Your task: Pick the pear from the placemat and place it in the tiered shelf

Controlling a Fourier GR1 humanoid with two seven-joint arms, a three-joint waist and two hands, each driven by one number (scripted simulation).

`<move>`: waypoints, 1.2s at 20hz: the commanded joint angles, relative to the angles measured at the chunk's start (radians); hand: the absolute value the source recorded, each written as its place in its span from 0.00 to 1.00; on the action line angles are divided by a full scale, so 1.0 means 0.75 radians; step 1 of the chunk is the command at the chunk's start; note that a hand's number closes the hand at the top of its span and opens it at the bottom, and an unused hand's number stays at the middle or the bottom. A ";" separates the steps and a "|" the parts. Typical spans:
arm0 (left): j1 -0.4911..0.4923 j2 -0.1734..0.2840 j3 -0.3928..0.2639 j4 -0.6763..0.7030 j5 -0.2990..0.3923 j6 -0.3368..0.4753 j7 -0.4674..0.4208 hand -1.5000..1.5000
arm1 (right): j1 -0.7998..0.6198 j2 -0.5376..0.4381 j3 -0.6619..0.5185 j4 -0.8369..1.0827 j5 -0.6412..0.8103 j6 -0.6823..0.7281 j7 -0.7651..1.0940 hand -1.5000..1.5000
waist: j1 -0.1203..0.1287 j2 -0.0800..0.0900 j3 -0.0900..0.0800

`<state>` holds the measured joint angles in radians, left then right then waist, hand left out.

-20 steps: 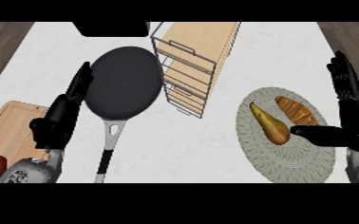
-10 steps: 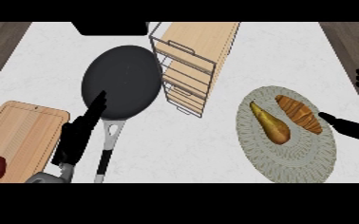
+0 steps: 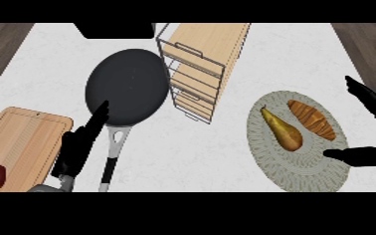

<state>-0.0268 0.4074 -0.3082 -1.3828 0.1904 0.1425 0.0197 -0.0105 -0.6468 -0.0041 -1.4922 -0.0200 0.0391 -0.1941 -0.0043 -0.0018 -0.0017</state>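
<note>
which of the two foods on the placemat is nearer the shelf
The pear, the smooth yellow-brown one lying on the left side of the placemat. The croissant, ridged and orange, lies further right, away from the tiered shelf.

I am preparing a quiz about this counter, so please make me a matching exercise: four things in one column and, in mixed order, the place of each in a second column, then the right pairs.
Things:
1. pear
2. frying pan
3. cutting board
4. tiered shelf

Places:
A. at the counter's left edge
B. on the placemat, beside the croissant
C. between the frying pan and the placemat
D. left of the tiered shelf, handle toward the robot

Pairs: 1-B, 2-D, 3-A, 4-C
</note>
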 commanded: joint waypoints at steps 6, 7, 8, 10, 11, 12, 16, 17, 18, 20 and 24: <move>0.012 -0.027 -0.015 -0.005 -0.011 -0.004 -0.003 0.50 | -0.066 -0.281 0.268 -0.261 0.567 -0.037 0.609 0.00 | 0.031 -0.001 -0.009; 0.012 -0.018 -0.017 0.014 -0.021 -0.012 -0.011 0.50 | -0.088 -0.311 0.280 -0.290 0.610 -0.012 0.699 0.00 | 0.025 0.000 -0.009; -0.042 -0.014 0.019 0.028 0.009 -0.025 0.018 0.50 | -0.065 -0.322 0.303 -0.331 0.679 -0.022 0.761 0.00 | -0.002 -0.002 -0.008; -0.053 0.013 0.025 0.013 0.000 -0.036 0.028 0.50 | -0.163 -0.292 0.371 -0.319 0.817 -0.013 0.939 0.00 | 0.039 0.005 -0.004; -0.001 -0.019 -0.016 0.004 -0.030 -0.006 0.021 0.50 | -0.168 -0.264 0.428 -0.425 0.850 0.031 1.075 0.00 | 0.033 -0.002 -0.005; -0.022 -0.041 0.006 0.053 -0.032 -0.003 -0.031 0.50 | -0.181 -0.207 0.479 -0.423 0.906 0.036 1.129 0.00 | 0.023 0.003 -0.003; -0.027 -0.049 0.015 0.066 -0.037 -0.046 -0.025 0.50 | -0.324 0.033 0.650 -0.375 1.017 0.180 1.333 0.00 | 0.025 0.004 0.001; -0.074 -0.081 0.027 0.101 -0.034 -0.037 -0.012 0.50 | -0.358 0.110 0.691 -0.345 1.049 0.184 1.363 0.00 | 0.022 0.005 0.001; 0.040 -0.069 -0.015 -0.009 -0.068 -0.013 -0.039 0.50 | -0.380 0.140 0.700 -0.300 1.045 0.229 1.402 0.00 | 0.033 0.003 0.001; -0.043 -0.045 0.044 0.027 -0.040 -0.047 0.038 0.50 | -0.431 0.228 0.721 -0.317 1.040 0.332 1.512 0.00 | 0.021 0.002 0.001; -0.022 -0.040 0.065 0.020 -0.060 -0.076 0.031 0.50 | -0.452 0.367 0.718 -0.092 1.128 0.301 1.528 0.00 | 0.020 0.003 0.002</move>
<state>-0.0527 0.3610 -0.2821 -1.3505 0.1468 0.1096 0.0254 -0.2975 -0.4712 0.5208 -1.6533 0.7837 0.2210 0.8816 0.0105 0.0008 -0.0008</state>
